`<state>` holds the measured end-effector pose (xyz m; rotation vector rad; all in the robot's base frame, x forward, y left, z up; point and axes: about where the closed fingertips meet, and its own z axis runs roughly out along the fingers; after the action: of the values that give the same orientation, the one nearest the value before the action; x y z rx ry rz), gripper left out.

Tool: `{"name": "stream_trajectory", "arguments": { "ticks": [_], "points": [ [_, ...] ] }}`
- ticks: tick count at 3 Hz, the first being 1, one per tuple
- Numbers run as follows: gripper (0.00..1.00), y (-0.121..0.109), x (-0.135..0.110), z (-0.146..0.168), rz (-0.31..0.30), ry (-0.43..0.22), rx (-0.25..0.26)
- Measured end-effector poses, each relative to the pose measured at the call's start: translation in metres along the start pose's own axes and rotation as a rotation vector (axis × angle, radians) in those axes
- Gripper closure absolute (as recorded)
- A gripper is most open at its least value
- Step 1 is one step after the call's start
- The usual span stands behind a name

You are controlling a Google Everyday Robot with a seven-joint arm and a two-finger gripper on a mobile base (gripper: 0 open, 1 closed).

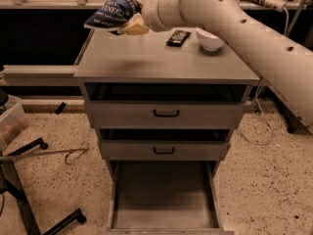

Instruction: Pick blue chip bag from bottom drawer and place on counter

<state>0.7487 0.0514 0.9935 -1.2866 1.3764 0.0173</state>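
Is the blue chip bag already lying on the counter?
No, the gripper holds the blue chip bag in the air above the counter.

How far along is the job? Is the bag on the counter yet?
Done: the blue chip bag is out of the bottom drawer, which is open and bare. In hand: the gripper holds it above the counter, back left corner. Left: set it down and release.

Dark snack packet [178, 36] beside white bowl [210, 39] — speckled floor [274, 180], plastic bin [11, 121]
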Motion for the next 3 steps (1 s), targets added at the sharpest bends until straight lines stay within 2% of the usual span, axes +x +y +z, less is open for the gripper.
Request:
{"name": "stream_trajectory", "arguments": {
  "ticks": [1, 2, 3],
  "points": [
    [1.0, 0.012, 0.02, 0.042, 0.036, 0.057, -0.073],
    [1.0, 0.051, 0.05, 0.071, 0.086, 0.093, -0.167],
    [1.0, 0.088, 0.078, 0.085, 0.131, 0.12, -0.236]
  ]
}}
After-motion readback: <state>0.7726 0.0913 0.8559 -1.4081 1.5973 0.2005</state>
